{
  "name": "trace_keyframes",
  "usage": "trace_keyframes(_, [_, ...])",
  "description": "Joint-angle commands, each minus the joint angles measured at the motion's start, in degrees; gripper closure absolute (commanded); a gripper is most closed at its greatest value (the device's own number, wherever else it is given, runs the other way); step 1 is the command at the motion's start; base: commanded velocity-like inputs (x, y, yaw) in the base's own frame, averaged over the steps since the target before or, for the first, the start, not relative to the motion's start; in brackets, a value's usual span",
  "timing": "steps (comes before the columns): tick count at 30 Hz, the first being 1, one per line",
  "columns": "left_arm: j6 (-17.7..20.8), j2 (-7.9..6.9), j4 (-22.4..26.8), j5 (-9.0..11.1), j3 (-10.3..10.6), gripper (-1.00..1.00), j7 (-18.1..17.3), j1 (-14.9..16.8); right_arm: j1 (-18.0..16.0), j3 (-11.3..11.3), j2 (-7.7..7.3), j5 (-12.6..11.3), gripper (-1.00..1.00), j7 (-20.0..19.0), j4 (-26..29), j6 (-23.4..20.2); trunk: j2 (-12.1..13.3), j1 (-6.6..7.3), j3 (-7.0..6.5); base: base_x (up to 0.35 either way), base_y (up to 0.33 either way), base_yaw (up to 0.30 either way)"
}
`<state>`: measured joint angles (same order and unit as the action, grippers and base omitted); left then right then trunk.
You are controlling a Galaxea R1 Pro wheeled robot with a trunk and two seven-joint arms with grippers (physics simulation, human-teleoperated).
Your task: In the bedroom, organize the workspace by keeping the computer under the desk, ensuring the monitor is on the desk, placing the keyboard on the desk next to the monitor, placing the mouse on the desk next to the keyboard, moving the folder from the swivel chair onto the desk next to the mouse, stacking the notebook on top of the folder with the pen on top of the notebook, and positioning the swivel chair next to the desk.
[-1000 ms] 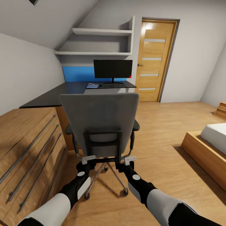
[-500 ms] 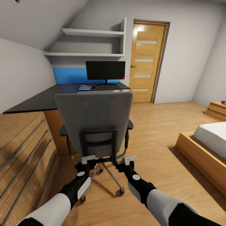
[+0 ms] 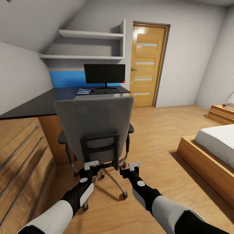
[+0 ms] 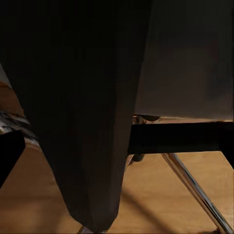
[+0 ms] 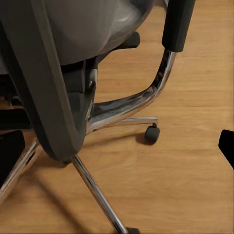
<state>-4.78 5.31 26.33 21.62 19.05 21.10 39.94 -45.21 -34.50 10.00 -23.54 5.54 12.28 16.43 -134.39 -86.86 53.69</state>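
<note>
**Both arms at the chair's back frame, worktop ahead**

Nearest: left gripper (image 3: 90, 168) and right gripper (image 3: 130, 168) sat low behind the chair (image 3: 94, 123), one at each lower corner of the black frame under the backrest. Two holds, one per side, would let the chair be steered and not just shoved. Whether the fingers were spread or pinching the frame, I could not tell: head view too small. In the left wrist view the dark frame (image 4: 87, 122) stood hard against the lens. In the right wrist view a frame upright (image 5: 44, 87) ran just past the camera, with a chrome armrest support (image 5: 146, 97), star-base legs and a caster (image 5: 152, 133) over the wood floor.

Chair stood back-on to the robot, facing the worktop (image 3: 39, 104), close by a wooden cabinet (image 3: 19, 156) but not yet drawn up alongside. Judged step: rolling it in.

Farther: on the worktop's far end the monitor (image 3: 104, 73) stood upright, the keyboard (image 3: 105, 90) at its foot, and a blue folder (image 3: 83, 92) with something pale on top just beside. Mouse and pen too small to pick out.

Beyond: shelves, a wooden door (image 3: 146, 65), a bed (image 3: 214, 143).
</note>
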Motion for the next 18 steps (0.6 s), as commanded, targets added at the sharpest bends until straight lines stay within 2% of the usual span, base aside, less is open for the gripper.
trace_keyframes(1, [-0.31, -0.04, -0.04, 0.61, 0.46, -1.00, 0.38, 0.05, -0.05, -0.46, 0.00, -0.35, -1.00, 0.34, -0.04, 0.19, -0.02, 0.02, 0.05, -0.137, 0.070, -0.001])
trace_keyframes(11, [-0.31, 0.00, -0.97, 0.60, 0.46, -1.00, 0.42, 0.05, -0.06, 0.00, 0.00, -0.65, -1.00, 0.42, 0.02, -0.04, -0.02, 0.02, 0.05, -0.242, 0.135, 0.000])
trace_keyframes(18, [-0.31, -0.11, -1.18, 0.72, 0.40, -1.00, 0.46, 0.05, -0.06, 0.25, 0.00, -0.80, -1.00, 0.52, 0.01, -0.31, -0.02, 0.02, 0.05, -0.064, 0.035, 0.000])
